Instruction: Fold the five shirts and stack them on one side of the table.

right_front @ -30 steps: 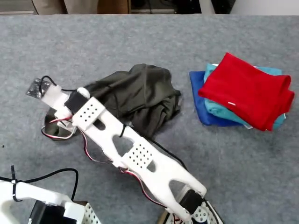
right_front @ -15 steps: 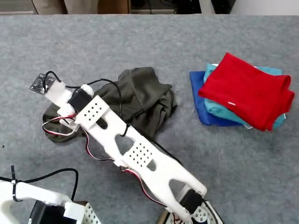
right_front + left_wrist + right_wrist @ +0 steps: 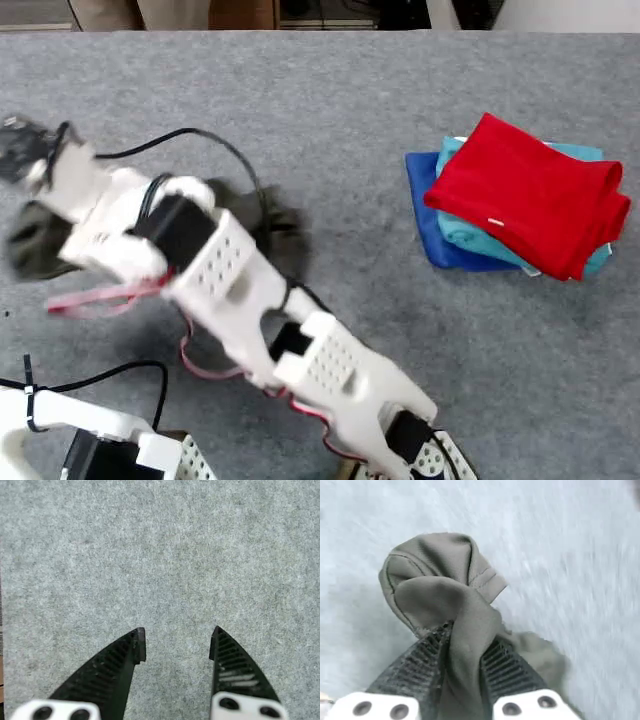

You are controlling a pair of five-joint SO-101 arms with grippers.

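An olive green shirt (image 3: 435, 575) hangs bunched between the pads of my right gripper (image 3: 465, 630), which is shut on a fold of it. From above, the right arm stretches from the near edge to the table's left side. The right gripper (image 3: 62, 222) is there with the olive shirt (image 3: 35, 245) trailing under the arm. A folded red shirt (image 3: 525, 195) tops a stack at the right, over a teal shirt (image 3: 470, 235) and a blue shirt (image 3: 430, 230). My left gripper (image 3: 177, 642) stands open over bare grey carpet.
The table (image 3: 330, 100) is covered in grey carpet. The left arm's base (image 3: 60, 430) with a black cable sits at the near left corner. Red and black wires loop beside the right arm (image 3: 260, 310).
The right arm swung left and rose, dragging the olive shirt from the table's middle toward the left edge. The shirt went from lying crumpled to hanging bunched. The folded stack stayed put.
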